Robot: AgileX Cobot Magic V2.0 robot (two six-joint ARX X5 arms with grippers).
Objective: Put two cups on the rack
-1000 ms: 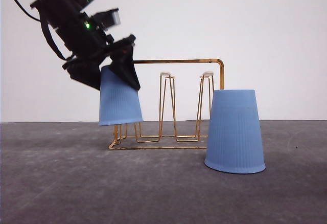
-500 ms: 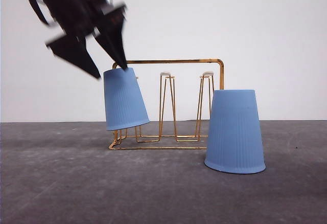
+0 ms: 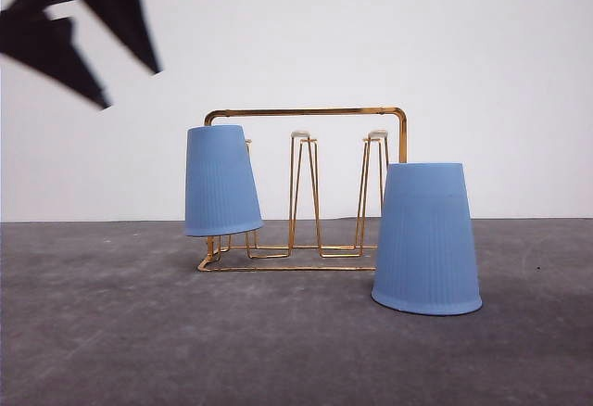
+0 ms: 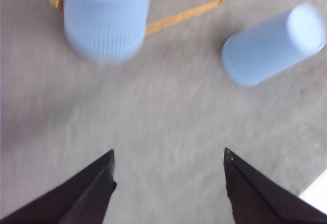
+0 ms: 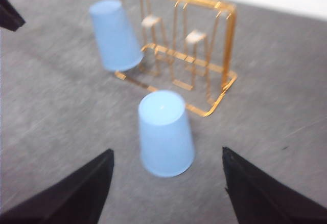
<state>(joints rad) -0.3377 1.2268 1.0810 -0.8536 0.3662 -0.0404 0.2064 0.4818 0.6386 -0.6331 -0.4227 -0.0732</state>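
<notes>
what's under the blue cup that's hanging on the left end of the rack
The cup sits upside down over the rack; thin gold wire legs show below its rim, meeting the base. The prong inside it is covered, so its tip can't be seen.

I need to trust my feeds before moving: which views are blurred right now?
Front view: sharp on the rack and both cups, the left pincer a dark smear. Left wrist view: heavy motion blur, cup edges soft. Right wrist view: mildly soft, standing cup readable.
</notes>
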